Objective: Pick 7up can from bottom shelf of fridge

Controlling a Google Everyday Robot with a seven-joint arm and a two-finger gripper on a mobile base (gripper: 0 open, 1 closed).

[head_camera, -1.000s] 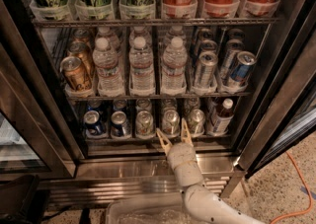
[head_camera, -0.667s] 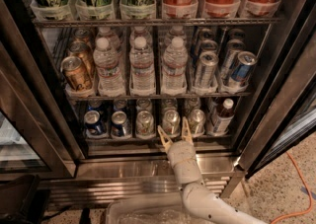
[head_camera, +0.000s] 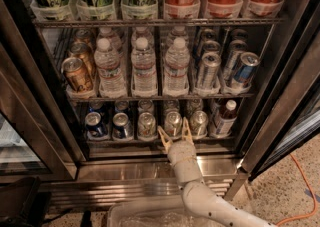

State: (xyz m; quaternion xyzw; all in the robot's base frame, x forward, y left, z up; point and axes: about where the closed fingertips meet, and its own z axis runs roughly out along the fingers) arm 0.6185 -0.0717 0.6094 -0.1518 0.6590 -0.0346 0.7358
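Observation:
The fridge (head_camera: 280, 96) stands open in front of me. Its bottom shelf (head_camera: 150, 140) holds a row of short cans. My gripper (head_camera: 173, 128) is at the front edge of this shelf, open, with its tan fingers (head_camera: 164, 137) spread on either side of a pale silver-green can, the 7up can (head_camera: 173, 120). The fingers reach the can's lower front and are not closed on it. Similar pale cans stand just left (head_camera: 146, 124) and right (head_camera: 198, 121) of it. My white arm (head_camera: 200, 196) rises from the bottom of the view.
Two blue cans (head_camera: 95, 124) stand at the shelf's left and a dark bottle (head_camera: 223, 118) at its right. Above is a rack with water bottles (head_camera: 144, 66) and tall cans (head_camera: 207, 70). The steel base grille (head_camera: 125, 191) lies below and an orange cable (head_camera: 300, 191) crosses the floor.
My gripper has edged slightly forward toward the pale can, fingers still spread. Nothing on the shelves has moved.

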